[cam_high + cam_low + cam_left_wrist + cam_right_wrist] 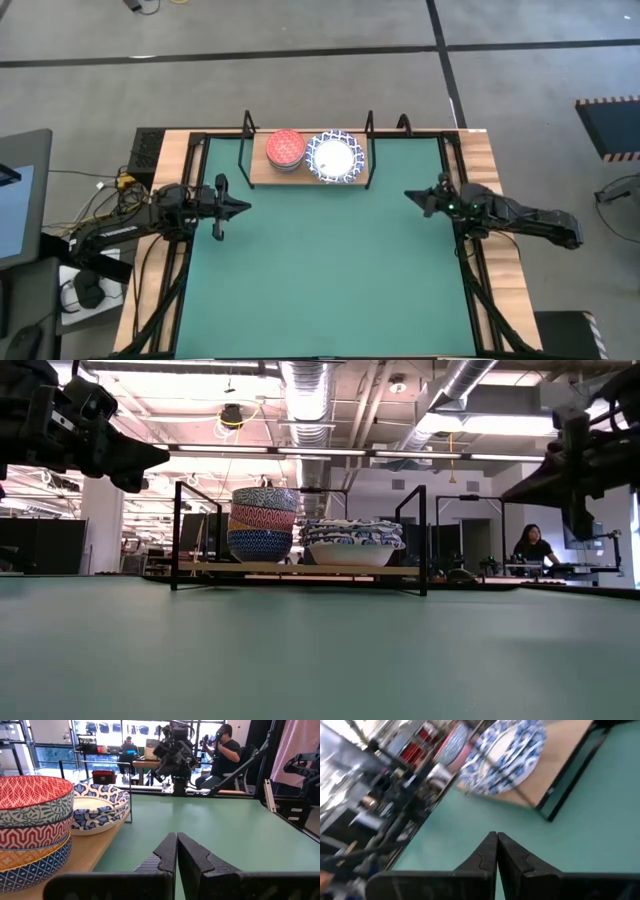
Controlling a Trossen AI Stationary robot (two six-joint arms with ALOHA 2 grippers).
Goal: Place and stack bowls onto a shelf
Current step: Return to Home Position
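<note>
Shelf at upper centre of the high view: a light-wood plank with black wire ends, standing at the far edge of the green mat that covers the counter. Two stacks sit on it. To the left is a tall stack of small bowls topped by a red-patterned one. Just beside it, to the right, is a lower stack of white bowls with blue-patterned rims. Every bowl in view is on the shelf.

The left pincer hangs at centre left and the right pincer at centre right. Both are above the mat, apart from the shelf, and hold nothing. Each wrist view shows its fingers pressed together.

Stacking looks finished, so the remaining risk probably lies in the arms' retreat. The left arm is nearest the tall stack, and a swing toward upper centre could clip that stack or the wire end frame. A jolt to the frame would likely shake both stacks. The tall one seems the likelier to topple. The white stack appears to reach the plank's front edge, so a knock could slide it off.
</note>
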